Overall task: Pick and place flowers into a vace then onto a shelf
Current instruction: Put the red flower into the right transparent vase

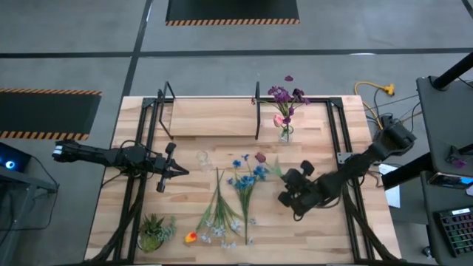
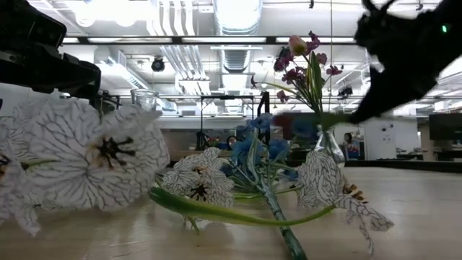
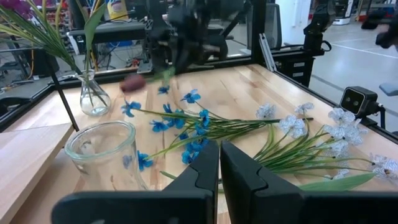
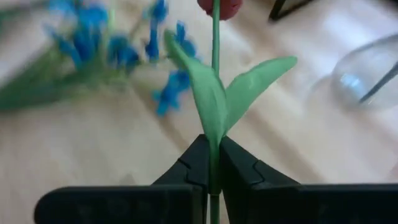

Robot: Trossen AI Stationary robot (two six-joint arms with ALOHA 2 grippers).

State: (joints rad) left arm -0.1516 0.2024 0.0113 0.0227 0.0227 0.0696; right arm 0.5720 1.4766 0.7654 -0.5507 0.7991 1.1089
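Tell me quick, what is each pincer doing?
Left pincer: closed, holding nothing.
Right pincer: closed on a flower stem.

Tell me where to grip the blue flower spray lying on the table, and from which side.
Grip the blue flower spray on its bare lower stem, coming straight down from above: it lies flat, blooms bunched toward the shelf, stem end thin and uncluttered toward the table's front edge.

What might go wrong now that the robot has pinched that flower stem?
The right end effector pinches only the thin stem of the dark red flower, which could slip or swing on the way up. The vase is narrow and already holds purple flowers, so threading in another stem may knock them or tip it.
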